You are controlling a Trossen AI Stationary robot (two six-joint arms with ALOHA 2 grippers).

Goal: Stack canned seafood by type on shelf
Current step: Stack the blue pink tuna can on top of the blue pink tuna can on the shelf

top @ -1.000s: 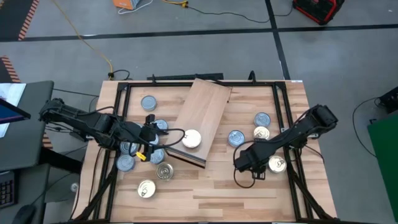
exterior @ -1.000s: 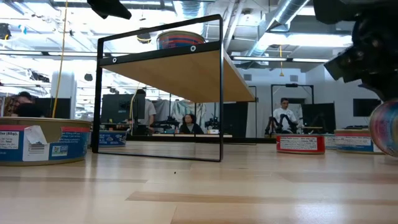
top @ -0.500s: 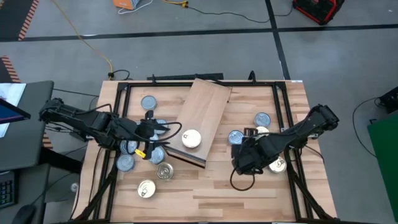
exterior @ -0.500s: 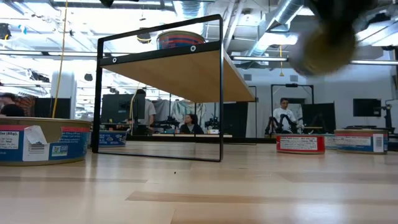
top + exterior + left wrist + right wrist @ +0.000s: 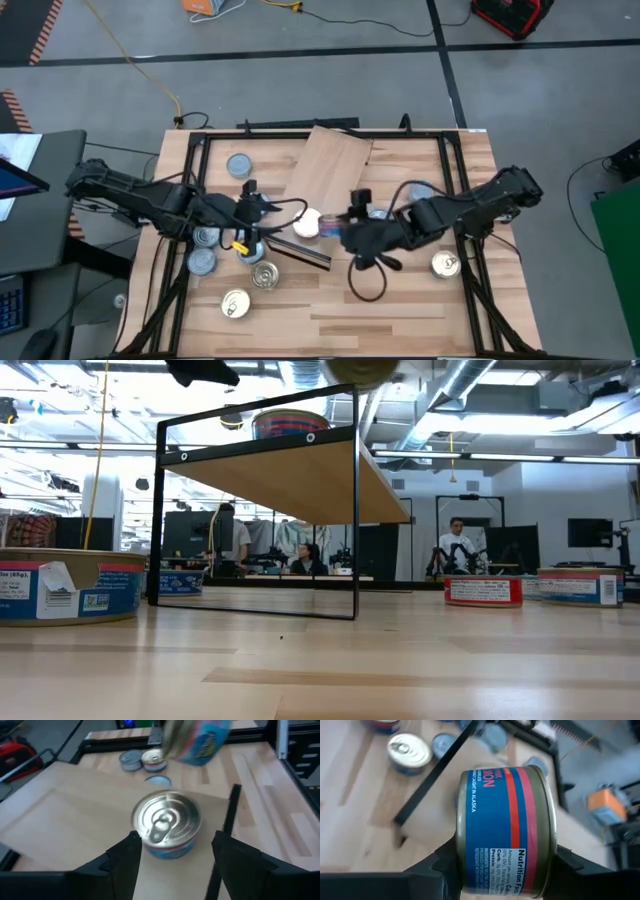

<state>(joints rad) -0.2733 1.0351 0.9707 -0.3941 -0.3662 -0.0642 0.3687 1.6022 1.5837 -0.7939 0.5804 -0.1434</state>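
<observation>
The shelf (image 5: 330, 175) is a light-wood board on a black wire frame, seen from the side in the low view (image 5: 290, 475). A pull-tab can (image 5: 307, 222) stands on its near end (image 5: 167, 822). My left gripper (image 5: 260, 209) is open just left of that can, fingers (image 5: 125, 860) short of it. My right gripper (image 5: 345, 230) hovers over the shelf's near right corner, shut on a blue-and-red-labelled can (image 5: 507, 827), which also shows blurred in the left wrist view (image 5: 200, 740). My right gripper pinches the can between its two fingers (image 5: 442, 867), one on each flat end (image 5: 462, 845). The can is turned on its edge, with the label's side facing the wrist camera. It is lifted clear, above the shelf board.
Loose cans (image 5: 239, 165) (image 5: 265, 275) lie left of the shelf, (image 5: 203, 262),, (image 5: 235, 304). On the right are a gold-lidded one (image 5: 445, 263) and another partly behind the right arm (image 5: 422, 189). Black frame rails (image 5: 470, 200) run along the table's sides.
My right gripper has risen from the cans on the table's right and swung left to above the shelf, its wrist rolling so the held can now stands on edge. My left gripper has edged a little toward the shelf, staying open.
</observation>
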